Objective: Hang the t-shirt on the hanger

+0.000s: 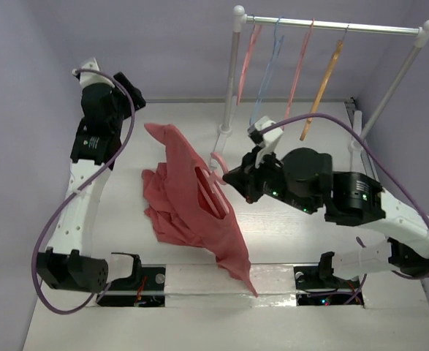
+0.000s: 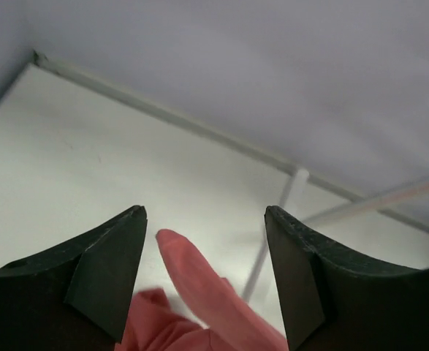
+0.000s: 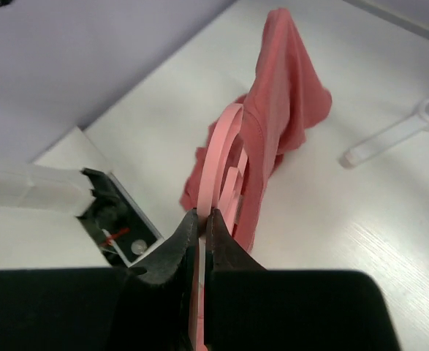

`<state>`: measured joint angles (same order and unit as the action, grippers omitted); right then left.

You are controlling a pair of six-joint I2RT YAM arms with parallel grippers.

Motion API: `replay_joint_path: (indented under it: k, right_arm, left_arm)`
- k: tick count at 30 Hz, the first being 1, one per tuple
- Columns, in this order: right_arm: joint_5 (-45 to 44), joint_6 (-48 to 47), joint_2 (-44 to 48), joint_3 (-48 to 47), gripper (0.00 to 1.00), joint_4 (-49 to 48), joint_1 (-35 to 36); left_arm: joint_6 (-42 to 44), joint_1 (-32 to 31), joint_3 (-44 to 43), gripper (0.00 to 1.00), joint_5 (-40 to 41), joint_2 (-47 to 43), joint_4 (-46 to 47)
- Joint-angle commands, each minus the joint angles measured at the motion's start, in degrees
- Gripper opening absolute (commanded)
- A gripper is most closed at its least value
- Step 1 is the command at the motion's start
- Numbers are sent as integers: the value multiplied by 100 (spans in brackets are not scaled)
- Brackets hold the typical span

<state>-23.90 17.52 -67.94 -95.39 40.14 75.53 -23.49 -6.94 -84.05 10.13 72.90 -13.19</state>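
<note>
No words, numbers, brand marks or signs can be read in any view. The t-shirt (image 1: 181,197) shows only plain salmon-red cloth, and the hanger (image 3: 218,157) only plain pink plastic.

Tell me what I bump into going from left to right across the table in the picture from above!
left arm → t-shirt → right arm. The pink hanger sits tangled in the shirt, so it is left out.
</note>
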Motion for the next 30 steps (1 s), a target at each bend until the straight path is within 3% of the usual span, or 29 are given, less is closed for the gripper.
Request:
replay_joint_path:
  k: [1,5,6,10,15,21,24,30]
  right_arm:
    - [-351,-222,-401,-1023,0,511,59]
    - [-20,-328,-921,-1832,0,994,-405]
    - [69,-319,-1027,-2077,0,1074,-503]
    - [280,-311,-1169,-2045,0,1102,-557]
    - [158,-284,-950,-1904,0,1145,-609]
    - [-71,-258,-782,-1544,0,952,-609]
    - [-53,-223,-773,-1386,0,820,-609]
    - [34,-205,-650,-1044,0,557,-609]
  left_arm:
    - [-401,-105,607,61,-793,-899,246]
    - [-919,-1123,1732,54,-785,-2215,606]
    - [-1078,-1630,2204,52,-689,-2437,720]
    - [-1720,-2153,3148,61,-723,-3124,1501]
    - [-1904,-2451,3281,61,-1171,-3010,1732]
    - [-2782,-3471,4141,59,-1066,-3256,2539]
    - [-3354,-3595,4555,59,-768,-3309,3085]
    - [-3592,-3709,4591,60,-750,-3028,3613]
